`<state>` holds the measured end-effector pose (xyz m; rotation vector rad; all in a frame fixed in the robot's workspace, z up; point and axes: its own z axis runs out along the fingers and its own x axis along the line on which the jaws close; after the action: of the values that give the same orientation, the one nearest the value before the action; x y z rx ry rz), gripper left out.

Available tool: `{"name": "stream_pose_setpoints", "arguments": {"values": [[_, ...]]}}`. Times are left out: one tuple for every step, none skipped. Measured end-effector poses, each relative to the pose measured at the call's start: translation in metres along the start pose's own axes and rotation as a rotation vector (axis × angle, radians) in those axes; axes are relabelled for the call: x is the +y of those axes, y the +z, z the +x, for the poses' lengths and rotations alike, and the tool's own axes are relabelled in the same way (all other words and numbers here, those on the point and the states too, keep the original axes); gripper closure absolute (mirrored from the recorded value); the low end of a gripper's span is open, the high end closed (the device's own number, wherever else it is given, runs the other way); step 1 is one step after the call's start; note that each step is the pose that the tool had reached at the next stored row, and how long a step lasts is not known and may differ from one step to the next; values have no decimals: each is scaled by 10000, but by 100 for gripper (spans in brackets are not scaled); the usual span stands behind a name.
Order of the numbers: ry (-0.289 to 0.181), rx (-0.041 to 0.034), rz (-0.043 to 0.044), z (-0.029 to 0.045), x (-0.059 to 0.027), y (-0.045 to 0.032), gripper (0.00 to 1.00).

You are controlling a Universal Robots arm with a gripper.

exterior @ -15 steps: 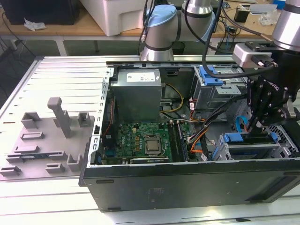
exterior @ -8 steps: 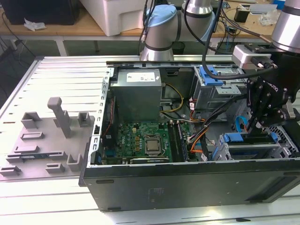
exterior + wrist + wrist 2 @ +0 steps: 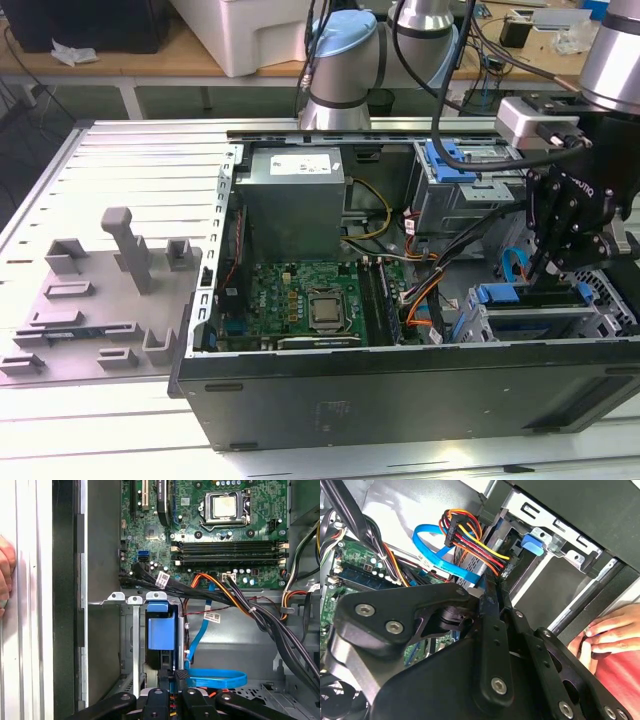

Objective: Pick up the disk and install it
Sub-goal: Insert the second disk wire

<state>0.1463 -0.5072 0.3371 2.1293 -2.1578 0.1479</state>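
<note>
While the black multi-link gripper (image 3: 553, 262) hangs low inside the open black tower computer case (image 3: 400, 395), it sits over the grey metal drive cage (image 3: 545, 322) at the near end of the exterior view's right. The flat silver disk in its blue plastic bracket (image 3: 161, 632) stands edge-up in that cage in the first wrist view, just beyond the fingertips (image 3: 182, 676). The fingers are drawn close together there, but whether they pinch anything I cannot tell. A flat blue data cable (image 3: 215, 679) loops beside them, with a bundle of red, yellow and black power wires (image 3: 470, 537) nearby. The green motherboard (image 3: 300, 298) lies left of the cage. A person's hands are beyond the case's outer edge.
</note>
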Motion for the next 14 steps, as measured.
{"name": "stream_pose_setpoints", "arguments": {"values": [[-1, 0, 0, 1, 0, 0, 84], [-2, 0, 0, 2, 0, 1, 84], [-3, -1, 0, 3, 0, 2, 84], [-5, -2, 1, 4, 0, 3, 84], [-5, -1, 1, 4, 0, 3, 84], [-5, -2, 1, 5, 0, 3, 84], [-5, -2, 1, 5, 0, 3, 84], [-6, -2, 1, 5, 0, 3, 84], [-6, -2, 1, 5, 0, 3, 84], [-6, -2, 1, 5, 0, 3, 84], [-6, -2, 1, 5, 0, 3, 84], [-7, -2, 1, 5, 0, 3, 84], [-7, -2, 2, 5, 0, 3, 84], [-7, -2, 1, 5, 0, 3, 84]]}}
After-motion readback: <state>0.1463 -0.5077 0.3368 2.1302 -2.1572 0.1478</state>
